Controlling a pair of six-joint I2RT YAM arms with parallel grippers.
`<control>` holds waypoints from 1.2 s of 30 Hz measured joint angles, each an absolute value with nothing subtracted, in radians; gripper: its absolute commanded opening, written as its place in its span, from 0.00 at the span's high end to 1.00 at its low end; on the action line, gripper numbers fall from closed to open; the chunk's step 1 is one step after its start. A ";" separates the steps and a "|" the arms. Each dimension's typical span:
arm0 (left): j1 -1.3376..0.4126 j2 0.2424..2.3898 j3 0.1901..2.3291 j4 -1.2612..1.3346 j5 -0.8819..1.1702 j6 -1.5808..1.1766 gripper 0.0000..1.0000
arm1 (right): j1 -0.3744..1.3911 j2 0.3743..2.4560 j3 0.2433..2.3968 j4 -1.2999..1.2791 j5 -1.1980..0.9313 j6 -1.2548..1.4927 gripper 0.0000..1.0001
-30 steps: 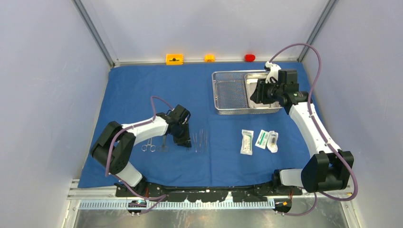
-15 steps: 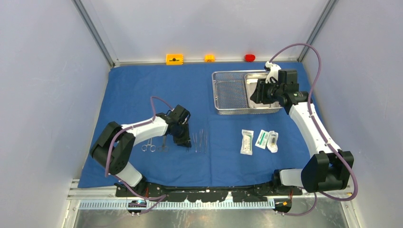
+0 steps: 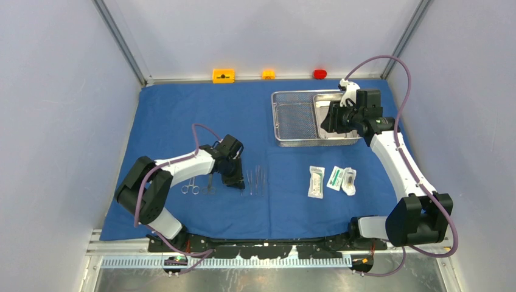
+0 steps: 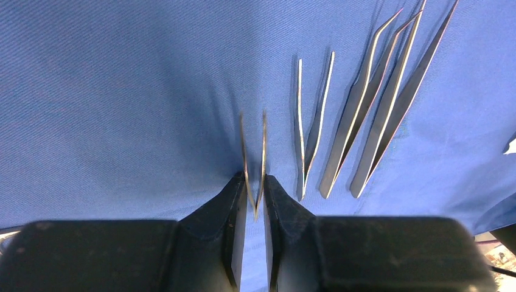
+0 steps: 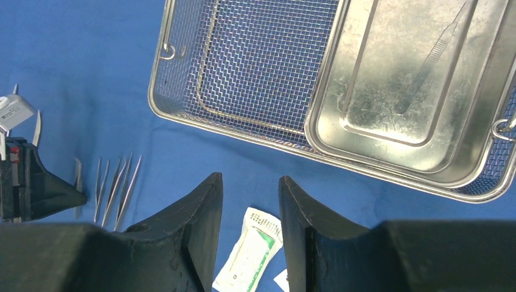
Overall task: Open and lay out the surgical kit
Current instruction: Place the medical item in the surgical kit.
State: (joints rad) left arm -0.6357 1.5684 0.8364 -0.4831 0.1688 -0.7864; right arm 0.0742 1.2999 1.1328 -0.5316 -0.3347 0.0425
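The large blue cloth wrap is spread flat over the table, and the other parts of the kit are laid on it. The left gripper is lowered onto the cloth. Its jaws are brought almost together and are pinching the joined end of a pair of slim silver tweezers, whose tips are pointed away from the wrist camera. The cloth is puckered around the fingertips. Just to the right in that view, three more thin metal tweezers are lined up side by side. In the top view two ring-handled steel instruments are seen on the other side of this gripper. The silver wire-mesh basket is placed at the far right of the cloth. The smaller shiny steel tray is set inside its right part, with a flat metal scalpel handle lying in it. The right gripper is held in the air over the tray, with its jaws spread and nothing between them. Three small white packets are laid in a row on the cloth, nearer to the arm bases than the basket. Two orange blocks and a small red block are seen beyond the far edge of the cloth
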 measured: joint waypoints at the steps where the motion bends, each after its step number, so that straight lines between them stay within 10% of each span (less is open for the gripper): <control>1: -0.636 1.568 0.836 -0.483 0.169 -0.786 0.81 | 0.074 1.300 1.133 -0.532 -0.334 0.043 0.56; 36: -0.636 1.552 0.834 -0.491 0.164 -0.751 0.82 | 0.074 1.300 1.133 -0.532 -0.330 0.035 0.56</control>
State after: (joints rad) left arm -0.6357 1.5520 0.8345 -0.4911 0.1642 -0.7509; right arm 0.0742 1.2999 1.1328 -0.5323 -0.3302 0.0349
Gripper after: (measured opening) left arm 0.178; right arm 0.440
